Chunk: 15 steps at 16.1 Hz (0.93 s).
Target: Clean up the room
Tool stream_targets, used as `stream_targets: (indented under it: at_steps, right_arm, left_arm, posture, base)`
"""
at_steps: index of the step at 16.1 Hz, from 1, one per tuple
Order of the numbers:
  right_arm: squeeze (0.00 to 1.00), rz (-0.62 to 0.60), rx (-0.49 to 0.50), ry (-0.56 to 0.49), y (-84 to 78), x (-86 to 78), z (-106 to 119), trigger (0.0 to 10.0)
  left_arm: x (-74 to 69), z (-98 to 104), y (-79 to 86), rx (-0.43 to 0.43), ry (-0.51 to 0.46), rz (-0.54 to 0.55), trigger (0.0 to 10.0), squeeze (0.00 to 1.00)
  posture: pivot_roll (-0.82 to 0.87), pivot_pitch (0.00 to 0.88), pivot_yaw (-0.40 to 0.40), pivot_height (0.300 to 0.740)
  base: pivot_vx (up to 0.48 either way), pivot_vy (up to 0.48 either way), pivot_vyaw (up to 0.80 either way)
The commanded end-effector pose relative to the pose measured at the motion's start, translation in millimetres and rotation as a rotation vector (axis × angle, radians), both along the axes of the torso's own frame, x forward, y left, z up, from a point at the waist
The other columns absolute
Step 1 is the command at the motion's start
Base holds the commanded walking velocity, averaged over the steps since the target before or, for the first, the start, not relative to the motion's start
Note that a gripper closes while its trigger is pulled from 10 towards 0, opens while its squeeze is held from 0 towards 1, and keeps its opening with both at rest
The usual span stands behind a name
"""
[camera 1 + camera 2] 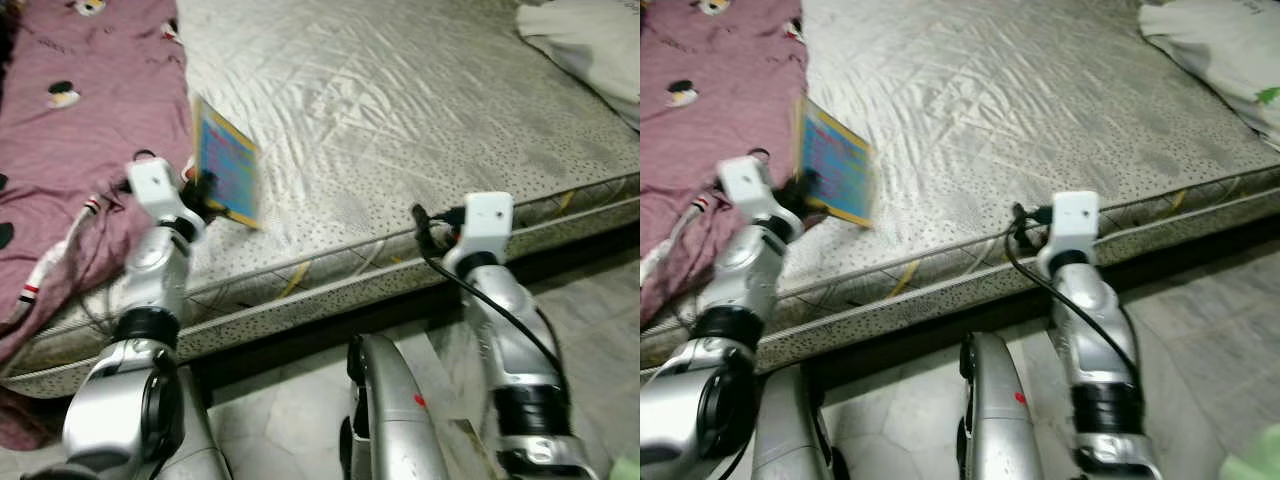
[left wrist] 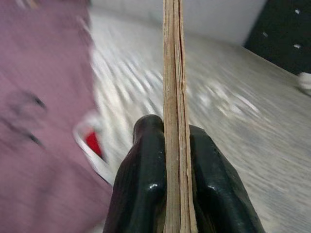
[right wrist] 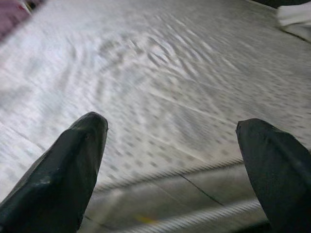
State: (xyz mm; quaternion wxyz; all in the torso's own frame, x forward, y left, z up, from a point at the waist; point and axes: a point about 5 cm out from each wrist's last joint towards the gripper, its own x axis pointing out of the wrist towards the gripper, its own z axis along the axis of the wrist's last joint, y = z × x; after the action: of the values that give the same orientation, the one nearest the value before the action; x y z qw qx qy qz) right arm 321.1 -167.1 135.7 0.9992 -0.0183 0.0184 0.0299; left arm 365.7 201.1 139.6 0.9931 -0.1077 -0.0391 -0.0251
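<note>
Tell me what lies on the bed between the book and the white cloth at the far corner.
Bare quilted mattress, seen in both eye views. The left pincer holds the book; the white cloth lies apart.

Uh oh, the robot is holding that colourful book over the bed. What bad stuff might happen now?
1. The left gripper pinches the thin book only at one edge, so it might slip or swing and fall onto the mattress.
2. The book hangs close to the purple blanket, so a corner might snag the cloth.
3. The right gripper is open near the mattress edge and might bump it.
</note>
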Motion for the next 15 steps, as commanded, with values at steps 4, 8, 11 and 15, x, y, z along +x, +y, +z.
stream_targets:
  at_steps: [4,8,11,15]
  right_arm:
    - [0.00,0.091,0.162,-0.011,37.2,11.2,-0.3,10.0]
    - [0.00,0.165,0.278,-0.081,56.4,18.0,9.6,10.0]
    - [0.00,0.179,0.304,-0.124,63.1,24.2,19.8,10.0]
    - [0.00,0.176,0.320,-0.149,62.6,32.5,28.5,10.0]
  left_arm:
    - [-36.6,11.8,14.7,0.190,-0.128,0.114,0.0,0.00]
    - [-59.2,5.9,23.4,0.286,-0.108,0.267,10.0,0.00]
    - [-60.5,10.7,14.5,0.304,-0.118,0.275,10.0,0.00]
    - [-62.1,9.5,10.9,0.267,-0.095,0.263,10.0,0.00]
  posture:
    - [-0.07,0.000,0.014,0.523]
    - [-0.04,0.000,0.027,0.523]
    - [-0.04,0.000,0.028,0.547]
    - [-0.03,0.000,-0.004,0.604]
  base:
    - [0.000,0.000,0.00]
    - [0.000,0.000,0.00]
    - [0.000,0.000,0.00]
    - [0.000,0.000,0.00]
